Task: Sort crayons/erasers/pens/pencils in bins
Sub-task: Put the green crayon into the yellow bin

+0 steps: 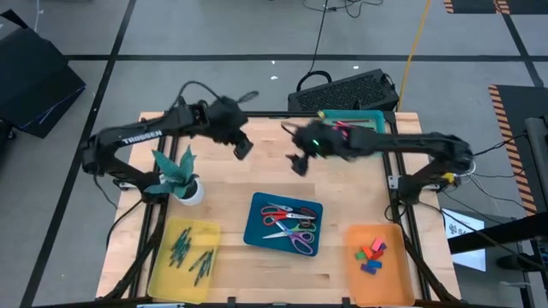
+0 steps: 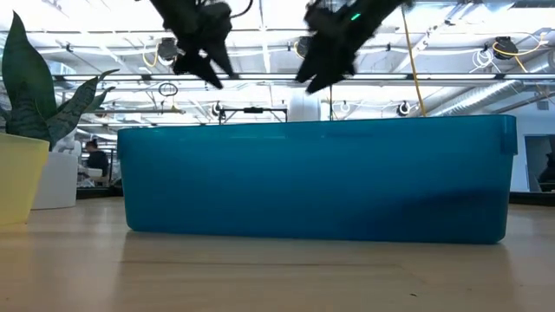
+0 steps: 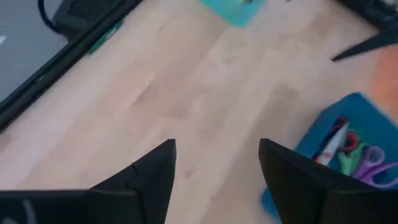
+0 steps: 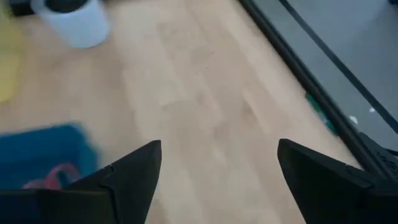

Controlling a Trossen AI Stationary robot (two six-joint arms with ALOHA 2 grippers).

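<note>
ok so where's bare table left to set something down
The widest bare patch is mid-table, under the open left gripper and right gripper, between the plant pot, the teal bin and the blue bin. Narrower strips lie between the blue bin and the yellow bin, and between it and the orange bin. The front row is crowded.

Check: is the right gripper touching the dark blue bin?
Apart. The low view shows the right gripper hanging above the dark blue bin, clear space between.
</note>
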